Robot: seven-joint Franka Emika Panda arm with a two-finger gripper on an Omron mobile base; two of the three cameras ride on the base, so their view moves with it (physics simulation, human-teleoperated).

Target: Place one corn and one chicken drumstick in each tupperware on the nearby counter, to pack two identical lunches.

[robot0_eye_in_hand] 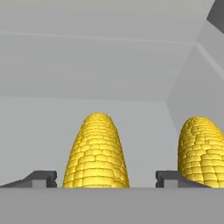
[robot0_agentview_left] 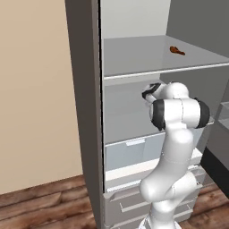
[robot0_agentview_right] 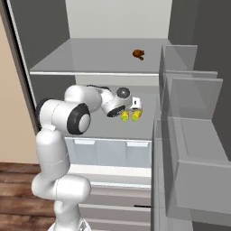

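No readable labels or writing. Gripper [robot0_eye_in_hand: 106, 178] reaches into the fridge, jaws wide, straddling 1 corn [robot0_eye_in_hand: 96, 153] without touching it, on the lower shelf [robot0_agentview_right: 135, 128]. 2nd corn [robot0_eye_in_hand: 202, 151] just beside, parallel, long axes running away from the hand, tips toward the back wall. Drumstick [robot0_agentview_right: 138, 54] on the upper shelf [robot0_agentview_right: 90, 56].

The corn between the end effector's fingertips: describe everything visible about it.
The corn is a bright yellow cob with neat kernel rows, tapering to a rounded tip that points away from the hand camera. It lies on the grey fridge shelf, between the end effector's spread fingertips, with visible gaps on both sides. A second cob lies beside it, apart.
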